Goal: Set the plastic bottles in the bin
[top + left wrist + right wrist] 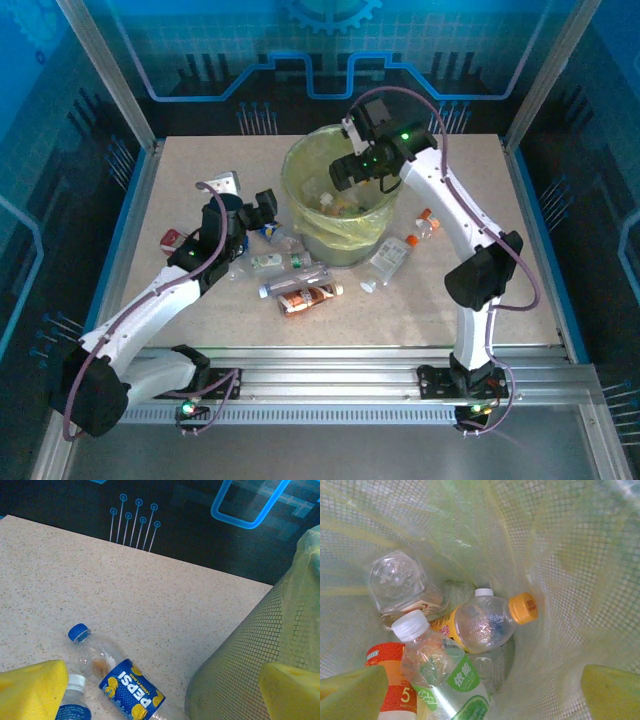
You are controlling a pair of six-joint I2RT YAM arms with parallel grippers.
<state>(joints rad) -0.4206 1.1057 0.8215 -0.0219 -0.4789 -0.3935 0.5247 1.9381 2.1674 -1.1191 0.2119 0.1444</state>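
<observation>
Hovering, my left gripper [262, 208] and right gripper [348, 170] spread empty; Pepsi bottle [131, 690] at 6 o'clock looks light, slick: pinch mid-label.

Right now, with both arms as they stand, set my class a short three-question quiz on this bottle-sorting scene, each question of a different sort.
1. True or false: the right gripper hangs open over the bin.
2. Which brand is on the blue-capped bottle lying on the table near the left gripper? A Pepsi, B Fanta, C Sprite.
3. Fill in: the clear bottle nearest the bin's mesh wall has an ___ cap.

Key: 1 true; 2 A; 3 orange.
</observation>
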